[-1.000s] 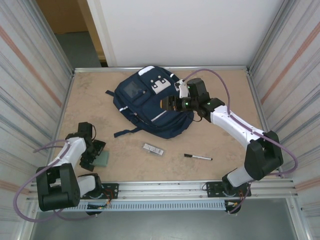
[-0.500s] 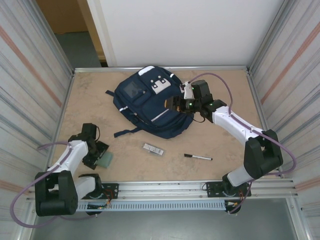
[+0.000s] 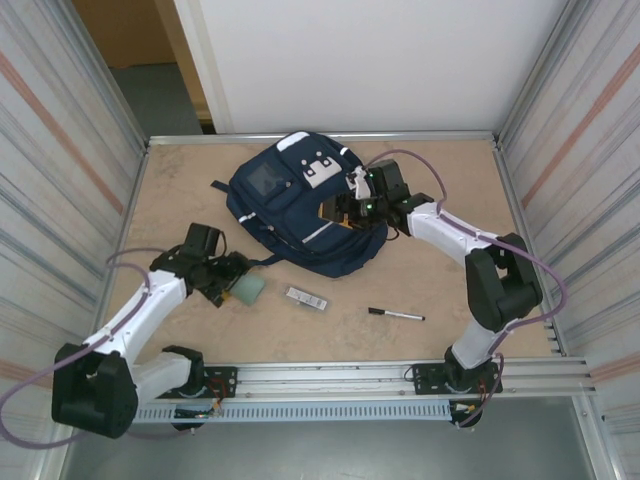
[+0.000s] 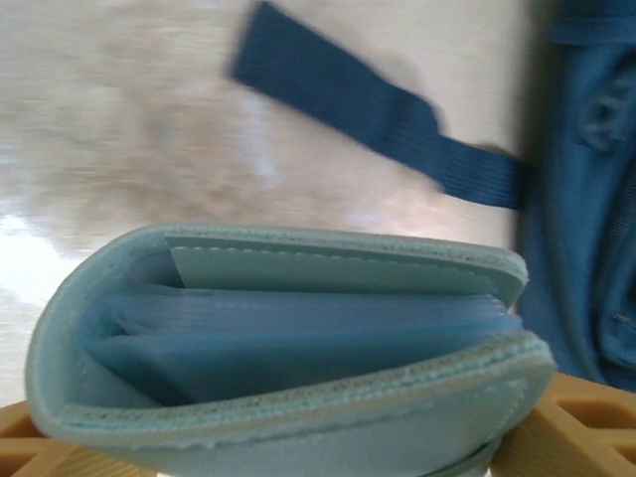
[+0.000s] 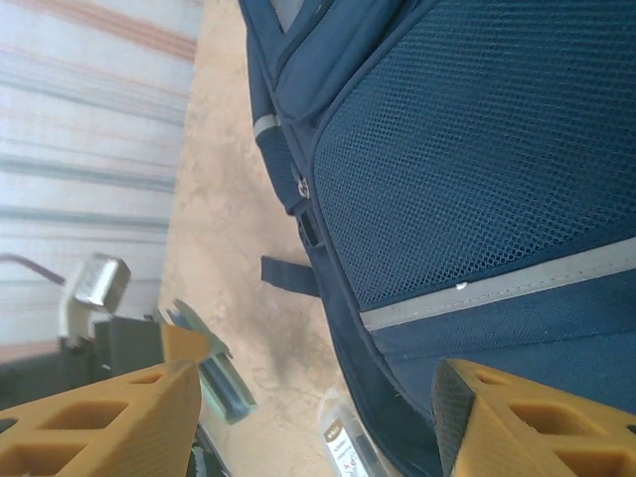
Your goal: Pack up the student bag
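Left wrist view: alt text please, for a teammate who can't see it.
A pale green wallet sits low in frame, held between orange fingers. Behind it, blurred, a navy strap lies on the tan table, leading to the bag at right.

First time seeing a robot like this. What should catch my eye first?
The big navy backpack lies at the far middle of the table, and the right gripper hangs open over its right side. The left gripper holds a pale green wallet near the backpack's loose strap. A pen and a small packet lie on the near half.
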You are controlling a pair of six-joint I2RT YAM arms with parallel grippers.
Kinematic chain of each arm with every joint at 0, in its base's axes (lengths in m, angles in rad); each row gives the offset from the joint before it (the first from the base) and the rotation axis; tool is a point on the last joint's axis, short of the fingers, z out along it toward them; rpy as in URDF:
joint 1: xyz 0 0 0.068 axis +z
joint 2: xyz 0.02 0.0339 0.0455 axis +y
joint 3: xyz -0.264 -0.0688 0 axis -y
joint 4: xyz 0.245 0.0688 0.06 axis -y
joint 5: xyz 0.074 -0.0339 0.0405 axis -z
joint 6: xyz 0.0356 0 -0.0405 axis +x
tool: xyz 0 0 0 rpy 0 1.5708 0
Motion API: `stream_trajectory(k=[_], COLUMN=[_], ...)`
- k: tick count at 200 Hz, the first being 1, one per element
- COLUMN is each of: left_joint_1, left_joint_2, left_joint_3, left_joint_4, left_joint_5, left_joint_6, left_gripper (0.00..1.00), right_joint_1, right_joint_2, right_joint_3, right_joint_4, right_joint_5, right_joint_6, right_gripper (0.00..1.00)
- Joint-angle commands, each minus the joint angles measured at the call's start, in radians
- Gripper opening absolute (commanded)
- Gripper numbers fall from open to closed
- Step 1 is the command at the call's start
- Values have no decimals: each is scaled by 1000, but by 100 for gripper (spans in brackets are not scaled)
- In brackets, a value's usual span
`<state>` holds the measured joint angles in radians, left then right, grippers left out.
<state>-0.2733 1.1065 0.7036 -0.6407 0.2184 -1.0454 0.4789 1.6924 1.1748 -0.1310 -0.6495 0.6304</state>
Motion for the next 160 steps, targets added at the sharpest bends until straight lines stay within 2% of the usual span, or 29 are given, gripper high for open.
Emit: stream_trajectory(k=[1,14,36,49,67,95,132,160], left_joint_1=[-41,-61,-63,-61,-61,-61,-60,-61], left_joint_2=[16,21,31,32,17,1,34,40], left_joint_3=[82,96,76,65,57,50,38,13], left_joint_4=[18,16,52,66,74,105,138,172], left_joint_5=[9,-16,32,69,83,104,173,221], left_joint_6=[-17,-37,-83,-105,-128,-143,-157,-171], left_gripper=[78,77,77,77,77,75,74,75], right_joint_1=[62,77,82,116,181,263,309,323], right_joint_2=[18,28,33,41,66,102,151,205], right_joint_3=[31,14,-71,-81,-65,-69,-45,-3], right_joint_4=[-35,-49,110,135,107,208,268,261], right_joint_5=[-49,-30,-186,-223,-195,-192,-145,-129], right_joint_6=[-171,-247,-244,-256,-273,-221,-172,-159], right_gripper=[61,58,58,59,60,62,65,62])
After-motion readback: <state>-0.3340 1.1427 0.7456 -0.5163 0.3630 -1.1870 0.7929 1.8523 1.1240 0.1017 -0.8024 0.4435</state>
